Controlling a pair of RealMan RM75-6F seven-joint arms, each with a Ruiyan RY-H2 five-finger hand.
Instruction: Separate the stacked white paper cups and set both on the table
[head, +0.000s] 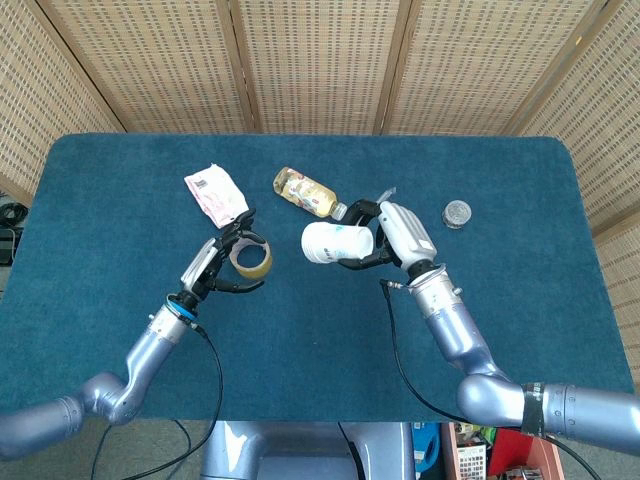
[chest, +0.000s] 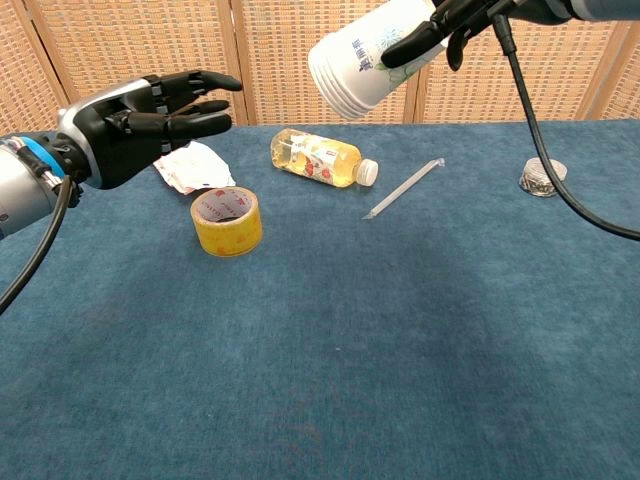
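Right hand (head: 385, 235) is gripping the stacked cups (head: 335, 241) aloft, lying sideways, mouth pointing toward the empty, spread-fingered left hand (head: 222, 264).

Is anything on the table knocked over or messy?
Yes. The bottle lies on its side instead of standing, and a crumpled wrapper sits behind the tape roll. Nothing looks spilled.

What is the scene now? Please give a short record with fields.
right hand: holds the stacked cups on their side, above the table
left hand: empty, fingers spread, raised above the tape roll
cups: not yet separated
also on table: bottle lying down, straw, crumpled packet, small round tin
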